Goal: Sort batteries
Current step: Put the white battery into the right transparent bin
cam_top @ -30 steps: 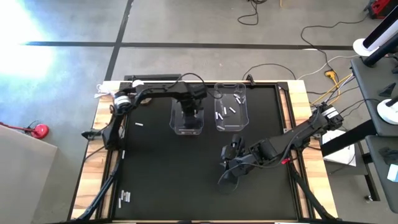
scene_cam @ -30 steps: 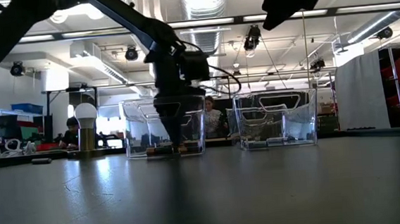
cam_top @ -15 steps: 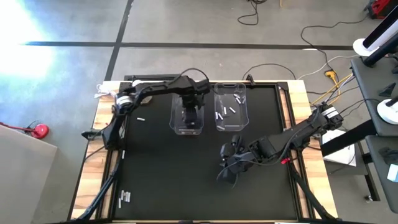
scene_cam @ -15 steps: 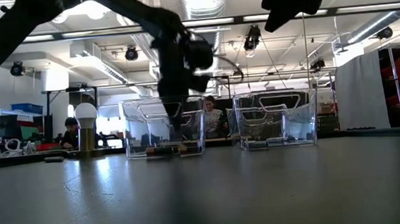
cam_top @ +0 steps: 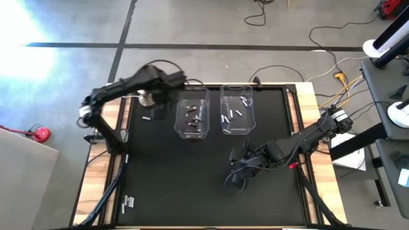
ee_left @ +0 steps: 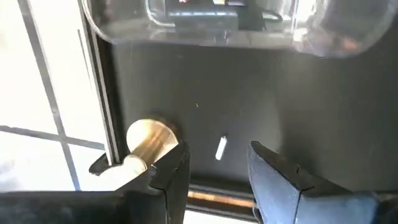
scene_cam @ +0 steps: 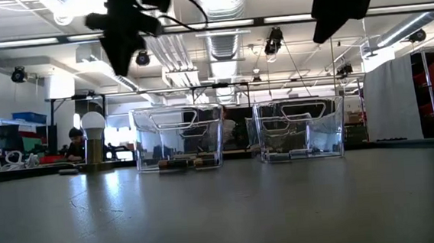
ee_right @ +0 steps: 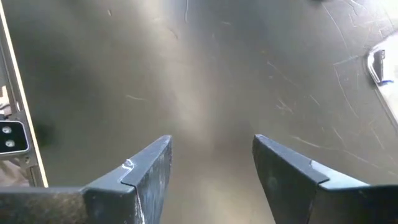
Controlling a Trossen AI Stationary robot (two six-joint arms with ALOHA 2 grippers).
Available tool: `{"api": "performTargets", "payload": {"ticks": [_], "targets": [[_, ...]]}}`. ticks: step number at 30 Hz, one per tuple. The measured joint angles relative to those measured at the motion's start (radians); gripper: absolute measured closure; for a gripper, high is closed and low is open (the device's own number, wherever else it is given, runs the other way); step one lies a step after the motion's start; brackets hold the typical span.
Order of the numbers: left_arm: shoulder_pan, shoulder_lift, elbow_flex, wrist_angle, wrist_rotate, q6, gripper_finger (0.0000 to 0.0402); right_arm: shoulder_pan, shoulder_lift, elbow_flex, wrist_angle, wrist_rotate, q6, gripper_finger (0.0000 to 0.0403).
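Note:
Two clear bins stand at the table's far middle. The left bin [cam_top: 193,119] holds dark batteries [cam_top: 193,114]; the right bin [cam_top: 238,116] holds white batteries [cam_top: 234,115]. One white battery [ee_left: 221,148] lies loose on the black mat left of the bins. My left gripper [ee_left: 219,150] hangs open high above it, empty, and also shows in the high view [cam_top: 158,108]. More white batteries [cam_top: 128,203] lie at the near left edge. My right gripper [cam_top: 238,174] hovers open and empty over bare mat, near side of the right bin.
A round brass-and-silver knob-like object [ee_left: 148,140] stands on the mat by the left rail, close to the loose battery. A small white thing [ee_right: 377,65] shows at the edge of the right wrist view. Bare mat [cam_top: 179,185] stretches across the table's near half.
My left gripper has risen out of the left bin, climbed high and swung toward the table's left edge, stopping over the loose white battery. The dark batteries in the left bin, hidden by the arm before, now lie in view.

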Motion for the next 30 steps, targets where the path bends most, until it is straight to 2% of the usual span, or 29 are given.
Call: {"api": "performTargets", "payload": {"ticks": [5,11,21,30], "targets": [[0.006,-0.147,-0.172,0.005,-0.012,0.096,0.0263,0.000,0.000,0.000,-0.001,0.001,0.011,0.0188],[0.039,-0.256,-0.432,0.224,-0.051,0.095,0.0270,-0.005,0.000,0.000,0.000,0.002,0.011,0.0188],[0.212,-0.284,-0.779,0.568,-0.053,0.189,0.0274,-0.040,0.000,0.000,0.003,0.003,-0.014,0.0188],[0.296,-0.285,-0.909,0.719,-0.053,0.259,0.0274,-0.056,0.000,0.000,0.006,0.002,-0.055,0.0188]]}}
